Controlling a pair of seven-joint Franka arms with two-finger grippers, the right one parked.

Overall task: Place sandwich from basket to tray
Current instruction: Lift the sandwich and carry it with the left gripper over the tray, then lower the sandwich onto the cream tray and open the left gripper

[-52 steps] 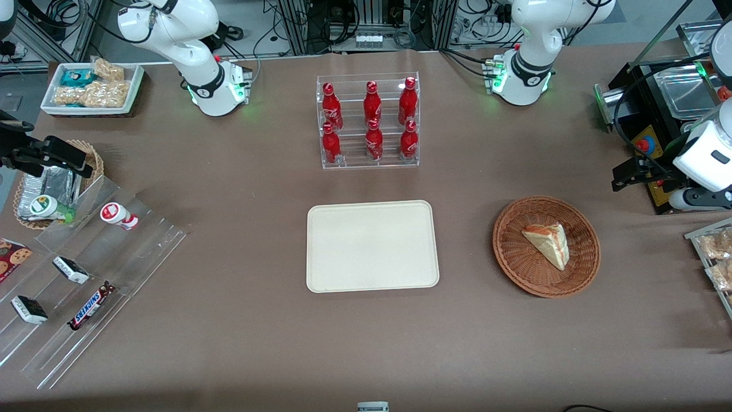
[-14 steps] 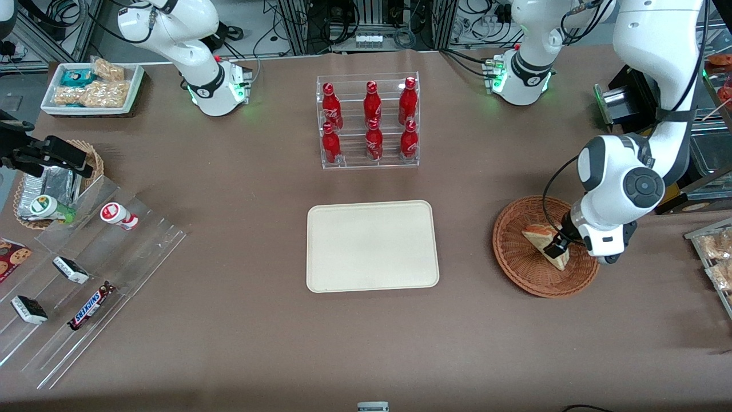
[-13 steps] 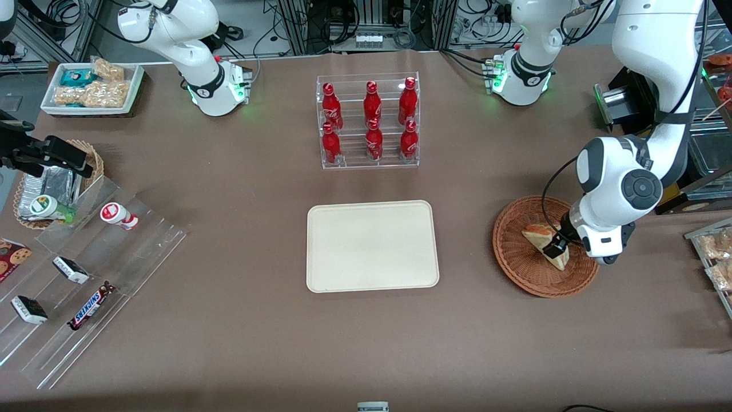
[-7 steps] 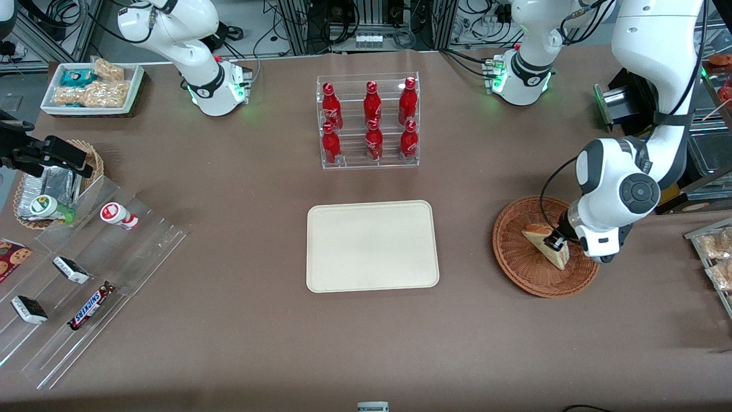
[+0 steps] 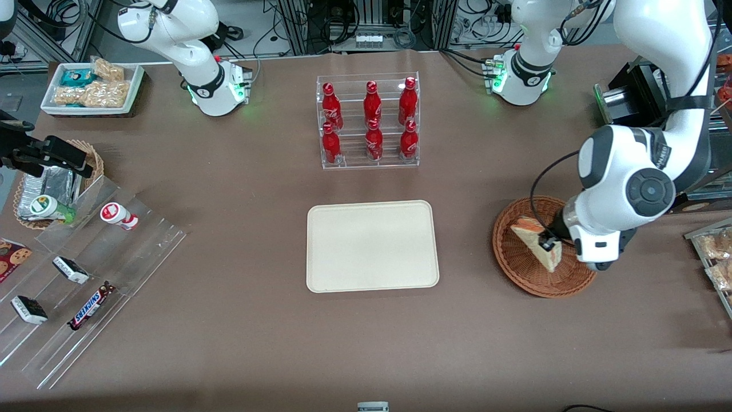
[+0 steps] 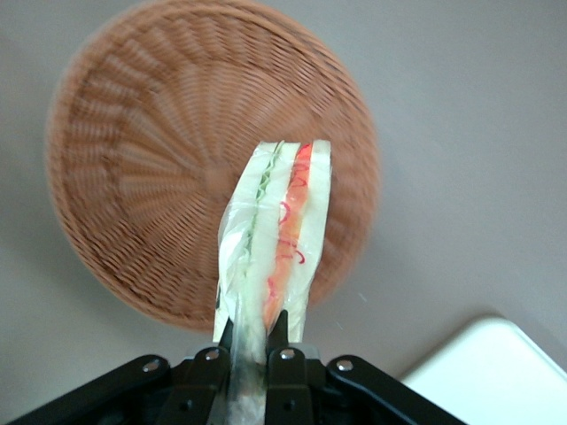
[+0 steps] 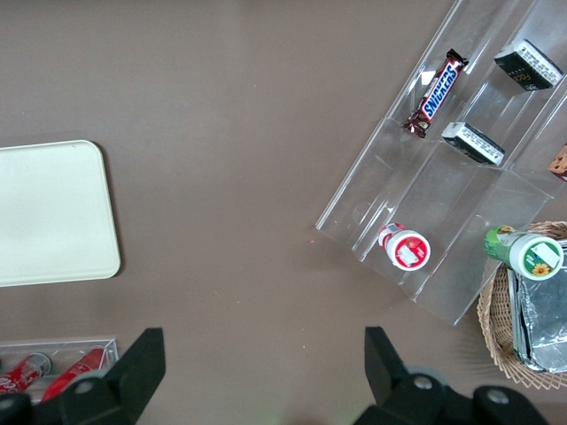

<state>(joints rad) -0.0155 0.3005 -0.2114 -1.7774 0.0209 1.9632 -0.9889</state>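
- Now the hand (image 5: 548,245) grips the sandwich (image 5: 535,242) — both fingers (image 6: 225,341) pinch the wedge across its layers, with the red and green filling showing between the bread slices in the wrist view.
- The sandwich hangs in the hand above the basket (image 5: 517,268), apparently lifted clear of the weave; its long axis runs straight out from the fingers.
- The relation that matters next: the tray (image 5: 372,246) lies sideways from the hand toward the parked arm's end of the desk (image 5: 240,343), about as near the front camera as the basket, with a strip of bare desk between the two.
- My judgement is that the coming move is a level carry across that strip, high enough to clear the basket rim, before lowering onto the tray.
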